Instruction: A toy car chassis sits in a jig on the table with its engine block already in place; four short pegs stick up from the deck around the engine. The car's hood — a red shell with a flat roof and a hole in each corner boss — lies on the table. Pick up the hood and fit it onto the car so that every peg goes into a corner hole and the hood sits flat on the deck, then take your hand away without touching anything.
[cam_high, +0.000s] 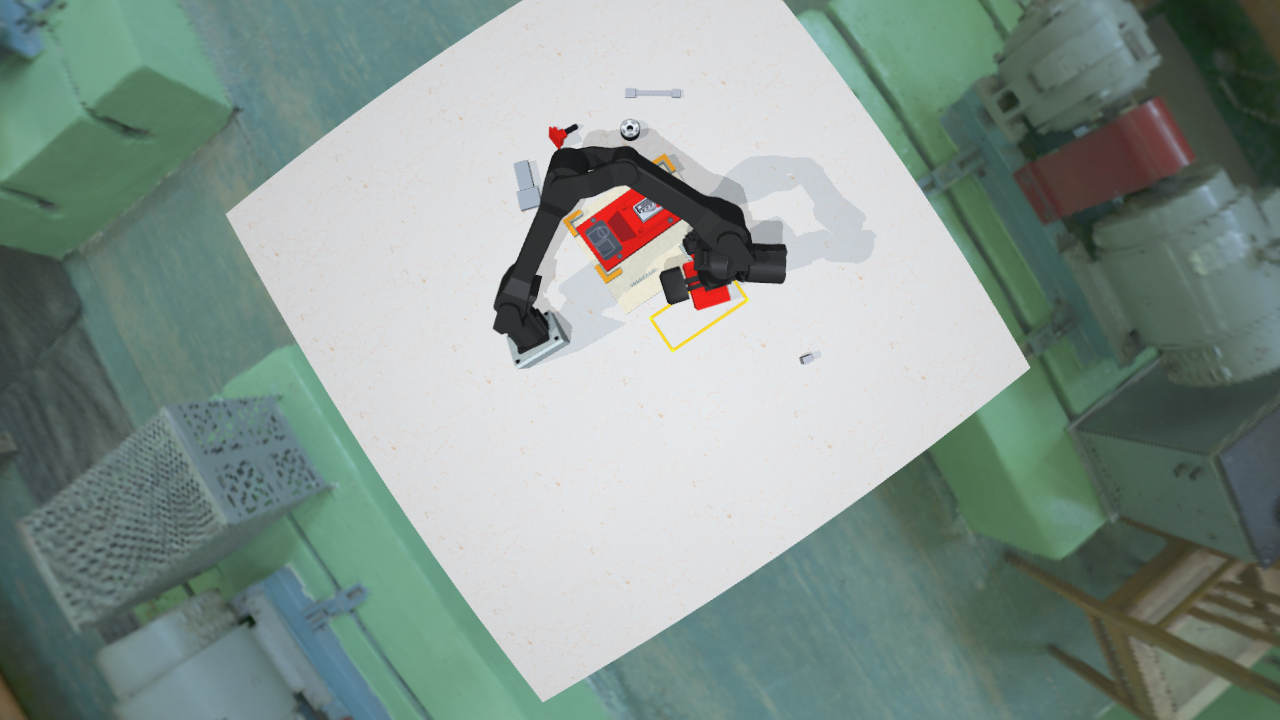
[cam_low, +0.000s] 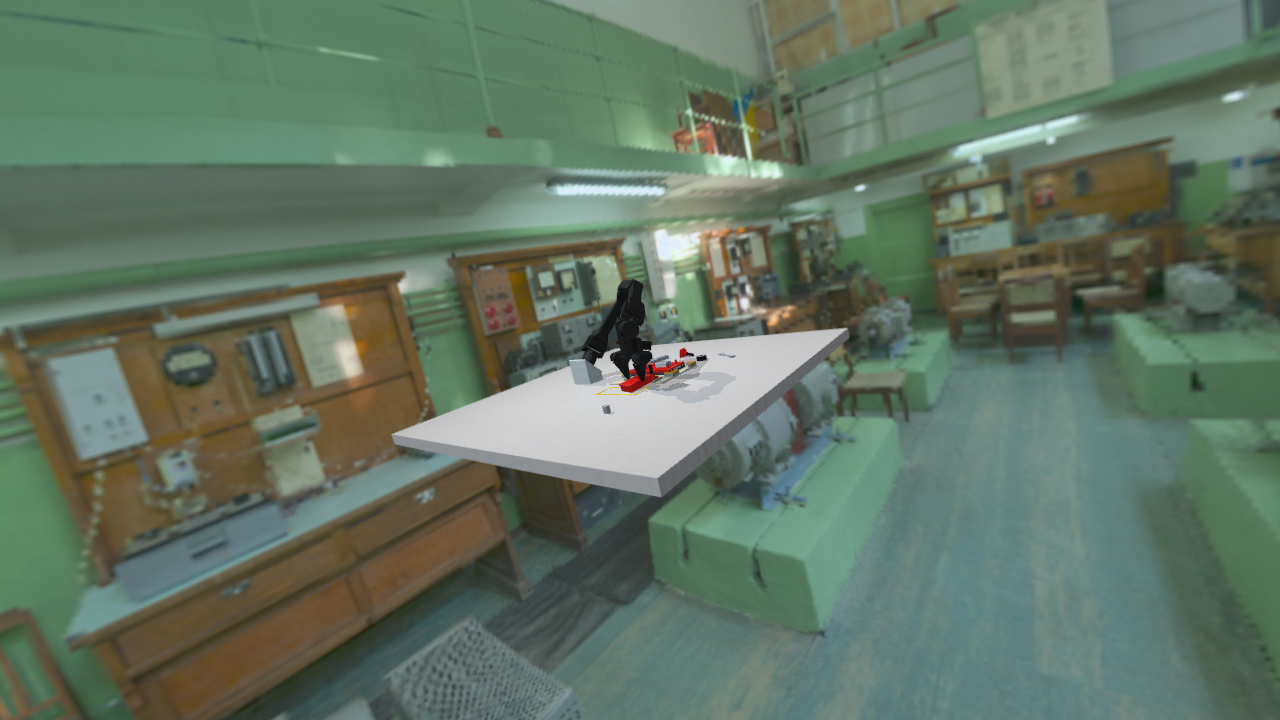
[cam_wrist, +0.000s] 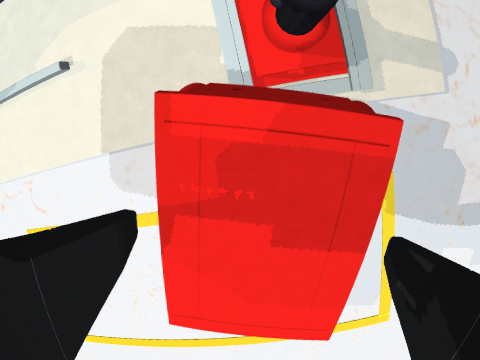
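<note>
The red hood (cam_high: 713, 297) (cam_low: 635, 385) (cam_wrist: 280, 200) lies roof up, partly over the yellow outline (cam_high: 709, 325) (cam_wrist: 388, 215). My gripper (cam_low: 633, 372) (cam_wrist: 264, 239) is open above it, pointing down. In the wrist view one black finger stands on each side of the hood, with a gap to each side; the right gap is wider near the hood's narrow end. The red chassis (cam_high: 626, 229) sits between orange corner stops on the cream jig plate (cam_high: 631, 293), with its grey engine block (cam_high: 646, 210) in place. The arm covers part of it, and the pegs are too small to make out.
A black knob (cam_wrist: 297, 20) rises from a red block (cam_wrist: 305, 62) between grey rails just beyond the hood. A wheel (cam_high: 630, 129), a grey bar (cam_high: 653, 93), a red part (cam_high: 556, 136) and a grey block (cam_high: 528, 195) lie beyond the chassis. A small grey piece (cam_high: 807, 358) (cam_low: 606, 409) lies apart.
</note>
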